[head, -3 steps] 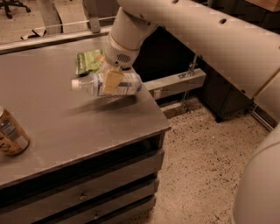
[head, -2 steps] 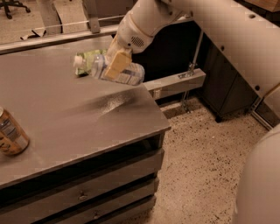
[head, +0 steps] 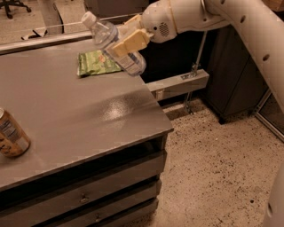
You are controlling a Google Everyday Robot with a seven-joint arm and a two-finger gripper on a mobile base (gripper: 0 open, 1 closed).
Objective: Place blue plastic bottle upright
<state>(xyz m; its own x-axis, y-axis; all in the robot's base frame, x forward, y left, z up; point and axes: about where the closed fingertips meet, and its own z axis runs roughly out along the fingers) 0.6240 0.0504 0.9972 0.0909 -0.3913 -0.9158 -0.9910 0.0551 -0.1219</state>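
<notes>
While the blue plastic bottle [head: 103, 33] was held mid-body, tilted with cap raised, in the closed gripper [head: 127, 37] above the edge of the table [head: 88, 119], a fall to the floor [head: 213, 168] was risked if it were released unlevelled.

Table [head: 88, 128]: grey matte top with a soft patch of glare, dark drawers [head: 88, 195] under the front edge. Floor [head: 213, 168]: beige speckled terrazzo; dark cabinet [head: 230, 75] at right, pale metal bracket [head: 177, 84] beside the table, chair base [head: 13, 5] at far left. Hand [head: 126, 42]: above the table's far right edge, clamped on the tilted blue plastic bottle [head: 100, 31].
</notes>
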